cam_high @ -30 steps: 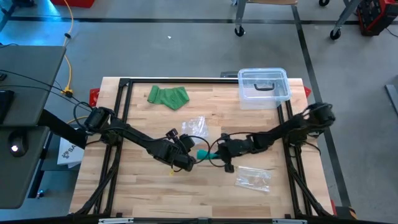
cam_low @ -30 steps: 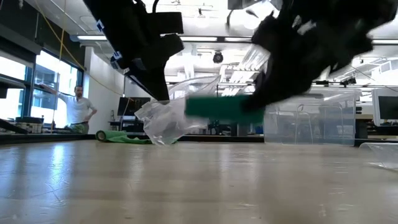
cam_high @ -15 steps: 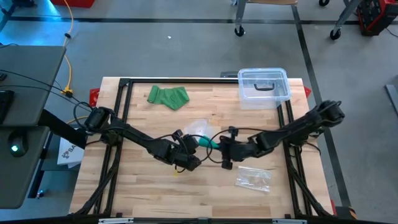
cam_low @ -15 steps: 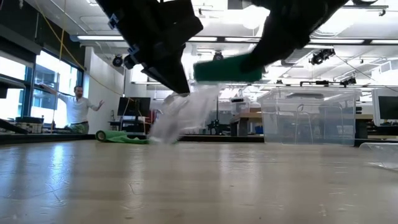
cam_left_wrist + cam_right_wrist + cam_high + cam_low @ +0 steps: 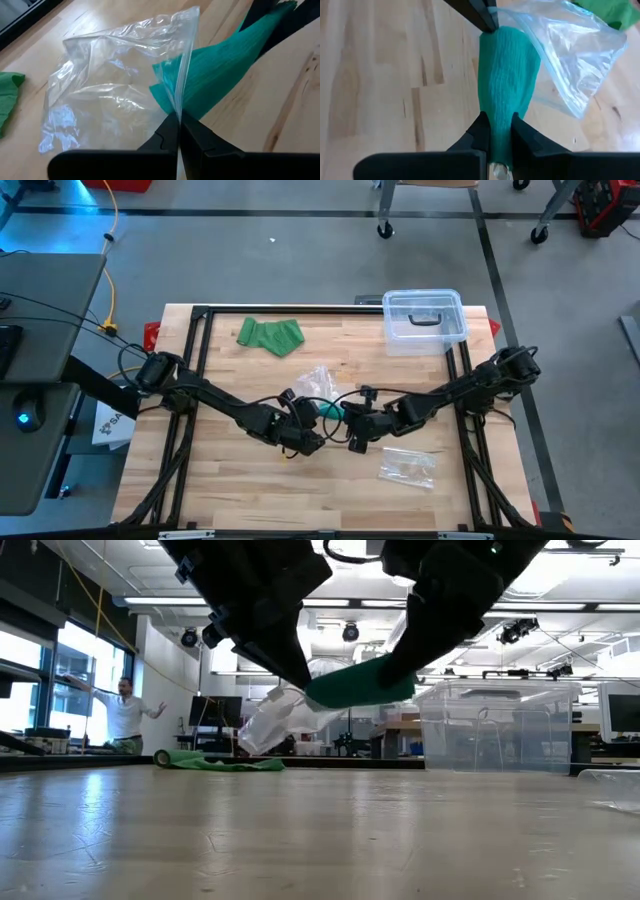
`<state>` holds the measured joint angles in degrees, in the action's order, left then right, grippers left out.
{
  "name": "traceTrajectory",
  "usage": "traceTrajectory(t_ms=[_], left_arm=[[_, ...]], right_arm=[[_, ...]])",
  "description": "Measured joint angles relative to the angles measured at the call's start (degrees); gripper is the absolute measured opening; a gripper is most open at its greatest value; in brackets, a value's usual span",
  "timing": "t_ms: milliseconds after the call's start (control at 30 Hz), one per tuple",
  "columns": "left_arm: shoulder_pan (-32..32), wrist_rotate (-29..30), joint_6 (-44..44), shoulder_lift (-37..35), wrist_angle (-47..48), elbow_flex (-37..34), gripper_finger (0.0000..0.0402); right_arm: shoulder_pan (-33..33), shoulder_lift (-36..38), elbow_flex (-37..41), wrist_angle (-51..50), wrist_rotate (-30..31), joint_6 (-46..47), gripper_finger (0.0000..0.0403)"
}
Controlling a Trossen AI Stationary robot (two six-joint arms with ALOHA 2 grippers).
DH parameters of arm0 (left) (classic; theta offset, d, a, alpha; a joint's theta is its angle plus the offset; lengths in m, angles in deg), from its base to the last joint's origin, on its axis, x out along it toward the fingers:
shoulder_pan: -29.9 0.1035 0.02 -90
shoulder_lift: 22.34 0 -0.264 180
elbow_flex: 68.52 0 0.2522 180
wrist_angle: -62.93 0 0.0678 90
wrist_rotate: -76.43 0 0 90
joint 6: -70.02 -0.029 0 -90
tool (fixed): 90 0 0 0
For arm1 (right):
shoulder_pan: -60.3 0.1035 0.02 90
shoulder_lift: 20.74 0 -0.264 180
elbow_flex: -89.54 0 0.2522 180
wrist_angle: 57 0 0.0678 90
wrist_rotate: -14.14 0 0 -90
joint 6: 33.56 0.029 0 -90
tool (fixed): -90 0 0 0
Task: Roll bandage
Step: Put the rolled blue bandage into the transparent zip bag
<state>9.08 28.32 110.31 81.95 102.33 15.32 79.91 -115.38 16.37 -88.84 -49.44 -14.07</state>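
Right now the right gripper (image 5: 498, 131) is clamping the teal bandage roll (image 5: 507, 75) against the plastic bag (image 5: 120, 95) that the shut left gripper (image 5: 178, 131) is pinching, risking snagging or tearing its rim.

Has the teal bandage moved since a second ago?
Yes. In the high view the teal bandage sits farther up the table, closer to the clear bin than before.

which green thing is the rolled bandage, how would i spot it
Start at the clear lidded box at the table's far right corner, then come toward the middle where both arms meet. The teal bandage roll is held there off the table by the right gripper, its far end in a clear plastic bag pinched by the left gripper. The other green cloth lies flat, crumpled and brighter.
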Motion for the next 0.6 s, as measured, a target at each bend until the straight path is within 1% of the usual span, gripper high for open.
traceTrajectory(t_ms=[133, 200, 333, 433, 600], left_arm=[[0.0, -0.3, 0.0, 0.0, -0.7, 0.0, 0.0], [-0.2, -1.1, -0.7, 0.0, -2.9, 0.0, 0.0], [-0.5, -3.4, -3.2, 0.0, -7.0, 0.0, 0.0], [-0.4, -3.3, -4.5, 0.0, -7.9, 0.0, 0.0], [-0.4, -3.3, -5.2, 0.0, -8.1, 0.0, 0.0]], right_arm=[[-2.1, 0.0, -0.4, -0.1, -0.2, 6.0, 0.0025], [-3.4, 0.0, -0.5, 0.2, -0.4, 7.1, 0.0025], [-4.7, -0.3, -0.6, 2.5, 0.0, 7.3, 0.0027], [-5.1, -0.3, -0.6, 5.7, 0.0, 7.5, 0.0033], [-5.8, -0.3, -0.6, 7.2, 0.0, 6.6, 0.0055]])
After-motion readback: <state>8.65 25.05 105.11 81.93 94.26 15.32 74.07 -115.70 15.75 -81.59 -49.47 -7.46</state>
